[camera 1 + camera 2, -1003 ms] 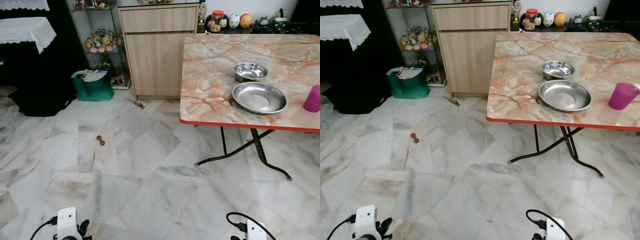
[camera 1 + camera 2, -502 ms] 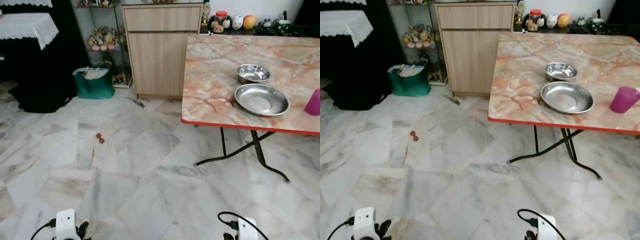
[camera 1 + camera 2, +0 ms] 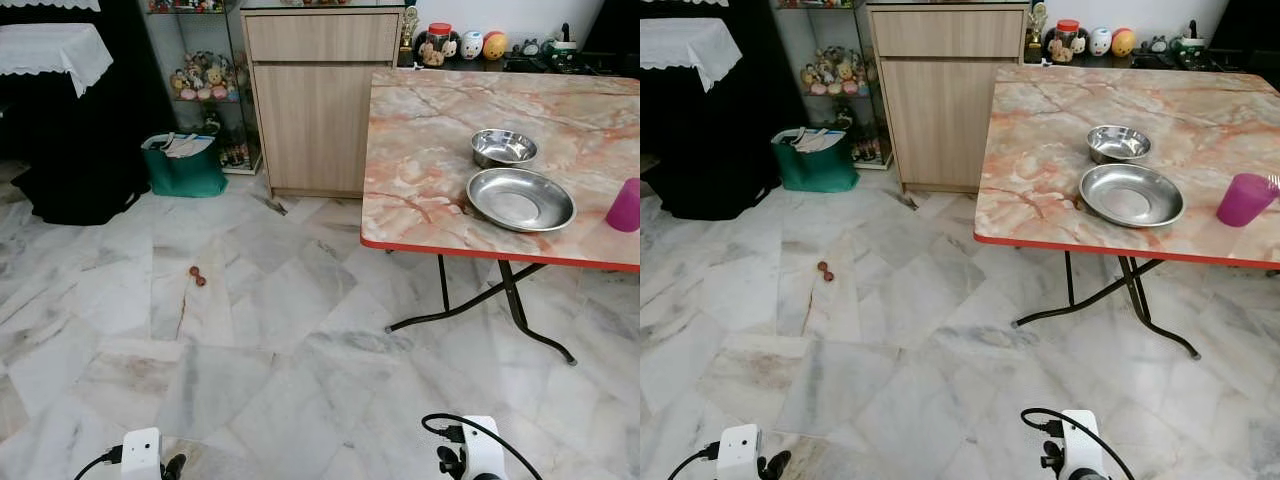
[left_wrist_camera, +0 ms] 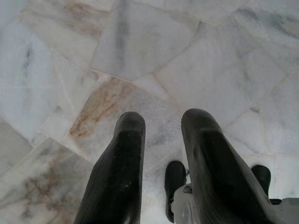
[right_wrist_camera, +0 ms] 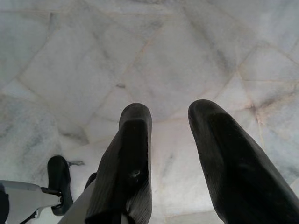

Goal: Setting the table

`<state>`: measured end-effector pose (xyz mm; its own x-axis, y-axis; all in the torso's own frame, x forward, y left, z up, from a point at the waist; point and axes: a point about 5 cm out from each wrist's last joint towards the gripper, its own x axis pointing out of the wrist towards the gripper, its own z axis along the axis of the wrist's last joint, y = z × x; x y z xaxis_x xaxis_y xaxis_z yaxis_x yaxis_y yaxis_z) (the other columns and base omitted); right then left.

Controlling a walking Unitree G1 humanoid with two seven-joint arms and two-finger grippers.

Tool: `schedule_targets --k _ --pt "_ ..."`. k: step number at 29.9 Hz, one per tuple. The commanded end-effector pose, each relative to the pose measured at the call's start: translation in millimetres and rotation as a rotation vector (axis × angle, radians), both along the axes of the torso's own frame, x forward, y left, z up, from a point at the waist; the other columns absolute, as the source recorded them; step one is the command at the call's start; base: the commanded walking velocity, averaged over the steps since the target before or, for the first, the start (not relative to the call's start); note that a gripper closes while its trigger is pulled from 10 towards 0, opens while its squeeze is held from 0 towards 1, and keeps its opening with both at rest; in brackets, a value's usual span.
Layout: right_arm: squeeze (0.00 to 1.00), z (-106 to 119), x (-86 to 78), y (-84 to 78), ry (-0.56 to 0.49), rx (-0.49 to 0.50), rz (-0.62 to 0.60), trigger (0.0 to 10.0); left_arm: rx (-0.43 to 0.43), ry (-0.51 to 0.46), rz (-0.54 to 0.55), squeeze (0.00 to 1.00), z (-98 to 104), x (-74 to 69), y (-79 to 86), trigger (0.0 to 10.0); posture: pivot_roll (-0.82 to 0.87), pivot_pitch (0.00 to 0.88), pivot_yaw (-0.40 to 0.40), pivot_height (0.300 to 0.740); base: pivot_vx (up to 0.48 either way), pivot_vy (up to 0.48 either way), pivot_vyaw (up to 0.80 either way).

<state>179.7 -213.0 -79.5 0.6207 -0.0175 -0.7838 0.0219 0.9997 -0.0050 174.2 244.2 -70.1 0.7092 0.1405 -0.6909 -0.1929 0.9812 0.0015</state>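
**Dishes on desk, both arms hanging low over floor**

Task things sit on the marble-patterned desk, red-edged, up ahead & to robot's right, well apart from both sets of jaws. Large steel plate lies near the desk's front edge; small steel bowl just behind it, nearly touching. Pink cup stands to the right of the plate, apart from it, upright.

Left gripper & right gripper both point down at the marble floor; jaws released on each, fingers spread w/ a gap, nothing between them. In the head views only the white wrist housings show at the bottom edge, left one at bottom left, right one w/ a black cable loop at bottom centre-right.

Around: wooden cabinet stands against the desk's far-left corner, glass shelf w/ small figurines left of it. Green bag on the floor below that shelf. Black furniture w/ white lace cloth at far left. Small reddish-brown object on the floor, kind can't be told. Jars & round toys line a dark counter behind the desk. Desk's black folding legs splay over the floor under its front edge. Open floor lies between robot & desk.

Both arms hang slanting down at the sides, moving slowly.
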Motion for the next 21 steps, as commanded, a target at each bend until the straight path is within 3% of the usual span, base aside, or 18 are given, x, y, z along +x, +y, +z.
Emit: schedule_targets --k 1,4,16,21 --pt "0.0 -1.0 -1.5 1.5 0.002 0.008 -0.015 10.0 0.022 0.018 -0.019 0.0 0.4 -0.4 3.9 10.0 0.0 0.0 0.036 0.74 0.0 0.0 0.0" --pt "0.0 -2.5 -4.4 1.7 0.009 0.01 -0.028 10.0 0.027 0.023 -0.034 0.0 0.7 -0.5 5.3 10.0 -0.01 0.0 0.042 0.74 0.0 0.0 0.0" --pt "0.0 -4.9 -9.5 1.3 0.025 0.011 -0.048 10.0 0.031 0.043 -0.04 0.0 -1.5 -5.3 6.1 10.0 0.0 0.0 0.035 0.74 0.0 -0.266 0.0" --pt "0.0 -4.8 -8.3 1.4 0.033 0.017 -0.062 10.0 0.032 0.042 -0.043 0.0 -1.2 -4.8 6.5 10.0 0.01 0.0 0.029 0.74 0.0 -0.252 -0.68"
